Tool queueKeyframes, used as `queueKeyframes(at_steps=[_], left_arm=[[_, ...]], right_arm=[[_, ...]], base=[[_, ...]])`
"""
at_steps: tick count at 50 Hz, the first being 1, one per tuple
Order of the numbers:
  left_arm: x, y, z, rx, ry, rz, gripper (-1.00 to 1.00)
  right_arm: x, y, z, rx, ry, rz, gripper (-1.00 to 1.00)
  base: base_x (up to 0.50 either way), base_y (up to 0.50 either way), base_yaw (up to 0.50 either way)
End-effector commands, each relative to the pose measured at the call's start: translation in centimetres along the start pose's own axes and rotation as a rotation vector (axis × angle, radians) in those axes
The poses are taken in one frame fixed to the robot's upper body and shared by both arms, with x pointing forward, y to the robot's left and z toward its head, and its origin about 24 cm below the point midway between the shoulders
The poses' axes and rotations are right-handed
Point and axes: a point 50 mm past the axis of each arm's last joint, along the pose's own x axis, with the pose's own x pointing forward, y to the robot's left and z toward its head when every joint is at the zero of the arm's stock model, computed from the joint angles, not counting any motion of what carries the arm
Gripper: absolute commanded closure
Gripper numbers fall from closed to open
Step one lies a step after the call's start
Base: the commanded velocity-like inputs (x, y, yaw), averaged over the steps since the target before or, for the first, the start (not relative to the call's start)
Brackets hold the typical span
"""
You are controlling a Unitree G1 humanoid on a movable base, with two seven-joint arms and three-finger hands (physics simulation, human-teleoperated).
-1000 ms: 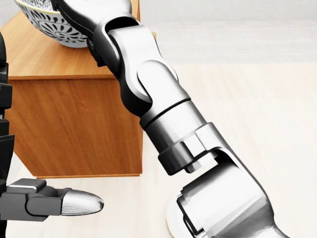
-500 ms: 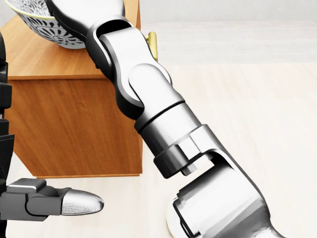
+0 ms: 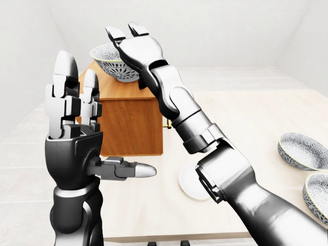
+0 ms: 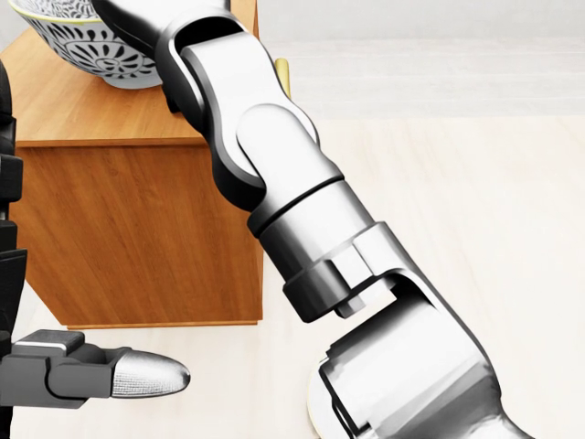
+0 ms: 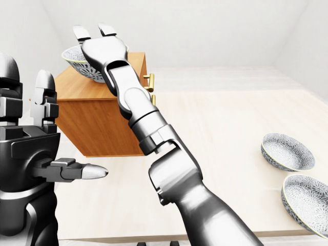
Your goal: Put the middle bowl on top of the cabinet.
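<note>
Between the earlier head-view frames and this one, the right arm (image 4: 302, 210) has rolled a little at the wrist and covers more of the brass handle (image 4: 283, 71). The patterned middle bowl (image 4: 82, 46) sits at the same spot at the top left. It appears to rest on the top of the wooden cabinet (image 4: 137, 238), near the edge. The left hand (image 4: 87, 375) shows only its thumb at the bottom left, unmoved.

The left-eye view gives the clearest account. The right hand (image 3: 130, 38) is over the bowl's right rim, its fingers straight and spread upward, not wrapped round anything. The left hand is held upright near the camera, fingers extended together and thumb jutting to the right, holding nothing. A white saucer (image 3: 188, 185) lies on the table (image 3: 241, 118) under the right arm.

The right-eye view shows two more patterned bowls (image 5: 287, 152) (image 5: 307, 197) at the table's right edge, well apart from the cabinet, with a gap between cabinet and bowls.

My judgement is that the placing is done and the step in hand is the release. The next move calls for drawing the right hand up and away without catching the rim, since the bowl sits close to the cabinet's edge.

No brand, label or lettering can be read; the bowls carry only a dark ornamental pattern.
</note>
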Motion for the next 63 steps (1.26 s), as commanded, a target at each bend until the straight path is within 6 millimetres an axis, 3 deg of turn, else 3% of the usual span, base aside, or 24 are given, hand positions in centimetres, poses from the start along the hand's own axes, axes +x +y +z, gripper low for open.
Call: queueKeyframes(at_steps=[1,10,23,27,31,37,44,46,51,56,61,63], left_arm=[[0.0,0.0,0.0,-0.002,0.002,0.000,-1.00],[0.0,0.1,0.0,-0.002,-0.003,0.002,-1.00],[0.0,-0.1,0.2,-0.001,-0.009,-0.005,-1.00],[0.0,-0.1,-0.1,-0.001,0.005,-0.004,-1.00],[0.0,-0.1,0.1,-0.002,-0.004,-0.002,-1.00],[0.0,-0.1,0.1,-0.001,-0.003,-0.004,-1.00],[0.0,-0.1,-0.1,0.000,0.007,-0.003,-1.00],[0.0,-0.2,0.1,0.002,-0.004,-0.004,-1.00],[0.0,-0.1,0.0,0.006,0.001,-0.002,-1.00],[0.1,-0.1,0.2,0.006,-0.011,0.002,-1.00],[0.0,0.0,0.0,0.007,0.002,0.000,-1.00],[0.0,0.0,0.0,0.008,0.000,0.001,-1.00]], right_arm=[[-0.6,3.0,-0.5,0.054,0.011,0.109,-1.00],[-1.6,2.3,0.1,0.010,-0.015,0.120,-1.00],[-5.7,0.3,0.8,-0.084,0.013,0.123,-1.00],[-6.5,-1.4,0.9,-0.105,0.031,0.068,-1.00],[-7.7,-4.7,1.2,-0.140,0.045,-0.077,-1.00],[-8.9,-6.5,0.9,-0.126,0.069,-0.176,-1.00],[-10.7,-7.4,0.5,-0.140,0.104,-0.258,-1.00],[-11.5,-6.3,0.3,-0.138,0.116,-0.247,-1.00],[-13.3,-7.0,0.0,-0.127,0.152,-0.322,-1.00],[-14.7,-6.4,-0.1,-0.138,0.163,-0.337,-1.00],[-15.8,-8.5,0.3,-0.182,0.161,-0.444,-1.00],[-16.0,-8.4,0.0,-0.192,0.169,-0.445,-1.00]], base=[[0.00,0.00,0.00],[0.00,0.00,0.00],[0.00,0.00,0.00],[0.00,0.00,0.00],[0.00,0.00,0.00],[0.00,0.00,0.00],[0.00,0.00,0.00],[0.00,0.00,0.00],[0.00,0.00,0.00],[0.00,0.00,0.00],[0.00,0.00,0.00],[0.00,0.00,0.00]])
